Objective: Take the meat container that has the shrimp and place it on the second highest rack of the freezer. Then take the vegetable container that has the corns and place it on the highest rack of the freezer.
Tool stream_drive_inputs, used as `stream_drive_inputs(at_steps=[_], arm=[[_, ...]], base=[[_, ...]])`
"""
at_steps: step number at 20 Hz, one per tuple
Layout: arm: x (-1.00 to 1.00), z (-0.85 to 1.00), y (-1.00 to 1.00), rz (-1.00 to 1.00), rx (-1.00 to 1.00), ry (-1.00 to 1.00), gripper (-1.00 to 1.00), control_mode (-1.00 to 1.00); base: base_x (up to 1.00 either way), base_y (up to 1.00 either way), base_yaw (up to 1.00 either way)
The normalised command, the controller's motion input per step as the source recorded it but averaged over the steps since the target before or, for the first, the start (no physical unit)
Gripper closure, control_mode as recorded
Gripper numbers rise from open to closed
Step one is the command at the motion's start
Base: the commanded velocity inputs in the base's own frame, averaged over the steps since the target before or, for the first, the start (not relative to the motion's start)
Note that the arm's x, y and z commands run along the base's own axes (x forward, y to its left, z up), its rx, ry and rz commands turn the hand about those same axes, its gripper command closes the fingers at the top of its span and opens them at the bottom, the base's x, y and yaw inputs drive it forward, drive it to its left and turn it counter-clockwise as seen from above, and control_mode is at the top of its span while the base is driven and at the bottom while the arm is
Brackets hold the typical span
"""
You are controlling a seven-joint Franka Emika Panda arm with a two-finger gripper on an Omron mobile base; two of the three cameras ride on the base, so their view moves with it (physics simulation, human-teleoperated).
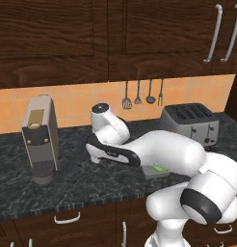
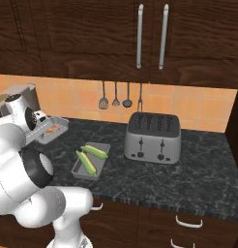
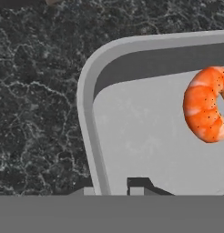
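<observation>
The gripper [image 3: 111, 189] is closed on the left rim of the meat container [image 3: 145, 136], one dark fingertip outside the wall and one inside, the jaws nearly together. In the right base view the tray [image 2: 52, 130] is off the counter, held just ahead of the hand and tilted slightly. It is shallow grey metal, rectangular, with rounded corners and a smooth flat floor. The shrimp [image 3: 205, 111] lies on that floor ahead of the fingers and to their right, curled into a ring, orange-pink with fine dark speckles.

Below the fingers runs the black counter [image 3: 36, 113], glossy stone with pale veining. The vegetable container [image 2: 91, 161], a longer grey tray, sits on the counter below the held tray and apart from it; the two corns [image 2: 91, 156] lie inside, green-yellow, almost as long as the tray. Further right stands a brushed-metal toaster [image 2: 153, 138] with four slots. A tall grey coffee machine [image 1: 41, 140] stands on the opposite side of the hand. Utensils [image 2: 121, 99] hang on the orange tile wall beyond, under dark wooden cabinets [image 2: 92, 34].
</observation>
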Motion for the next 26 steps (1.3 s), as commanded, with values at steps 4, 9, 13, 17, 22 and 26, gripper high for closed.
stream_drive_inputs(at_steps=[4,9,13,17,22,26], arm=[[-0.04,0.22,-0.91,0.17,0.0,0.09,1.0,-1.0],[-0.17,0.43,-0.86,0.31,0.0,0.01,1.0,-1.0],[-0.25,0.37,-0.75,0.44,0.0,0.0,1.0,-1.0],[-0.42,0.44,-0.8,0.25,-0.03,-0.01,1.0,-1.0],[-0.41,0.52,-0.71,-0.02,-0.06,-0.11,1.0,-1.0],[-0.49,0.34,-0.26,-0.13,-0.03,-0.09,1.0,-1.0]], base=[[0.0,0.0,0.0],[0.0,0.0,0.0],[0.0,0.0,0.0],[0.0,0.0,0.0],[0.0,0.0,0.0],[0.0,0.0,0.0]])
